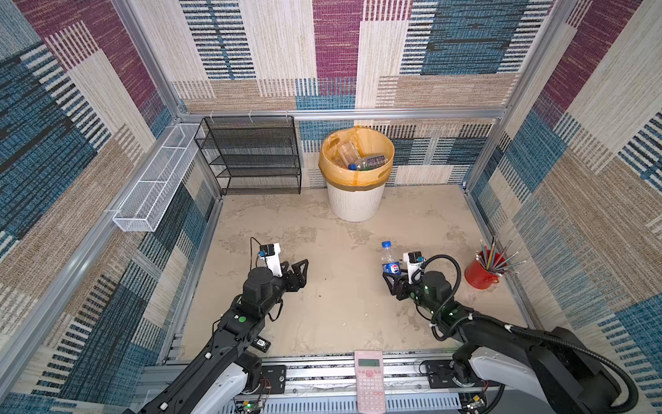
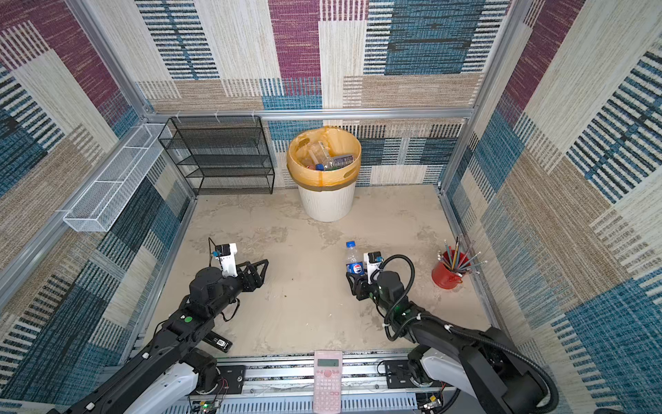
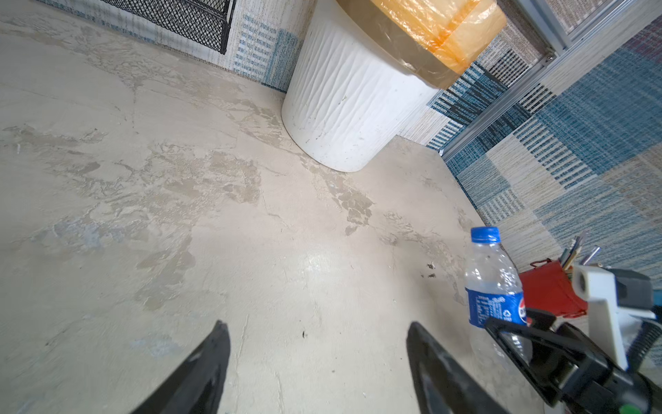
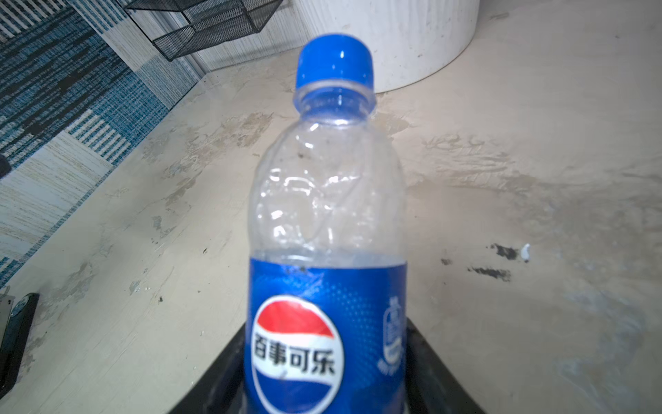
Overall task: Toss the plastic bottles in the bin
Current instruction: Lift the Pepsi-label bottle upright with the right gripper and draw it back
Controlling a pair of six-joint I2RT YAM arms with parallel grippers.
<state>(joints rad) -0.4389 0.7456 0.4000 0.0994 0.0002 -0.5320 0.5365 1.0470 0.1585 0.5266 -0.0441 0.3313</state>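
- Nearest: pink calculator (image 1: 369, 380) on the front rail, well apart from the bin (image 1: 354, 204), on its near side. Not a task item.
- L hand (image 1: 296, 265): jaws roughly half apart, nothing between them. It sits over bare tabletop (image 1: 340, 315), on the near side of the bin and to its left. Idle, by the look.
- R hand (image 1: 391, 279): jaws closed on the lower, labelled part of one plastic bottle (image 4: 327, 215).
  - Bottle is upright, cap up, on the near side of the bin, slightly to its right and well apart from it.
  - Can't tell whether the base rests on the tabletop or is just off it.
- Bottle look: small, clear, thin-walled, w/ creases and glints in the upper body.
  - Blue screw cap; blue wrap label w/ red-white-blue roundel and Chinese characters.
  - A few dirt specks on the shoulder.
  - Seems empty, so prob. light and easy to squash.
- Red cup of pencils (image 1: 480, 274): right of the bin and nearer than it. Not for binning.
- Bin: round, white, ribbed, against the back wall, w/ orange-yellow bag (image 1: 385, 174) folded over the rim.
  - Inside: several bottles (image 1: 370, 161) in a heap, mostly clear, one blue cap showing. Count not readable.
- Left of the bin: black mesh rack (image 1: 250, 157), then white wire basket (image 1: 154, 182) further left. No bottles seen in either.
- Progress, est.: most done. No other loose bottle shows in both top views, so the held one looks like the last.
- Left to do: carry it over the rim and release.
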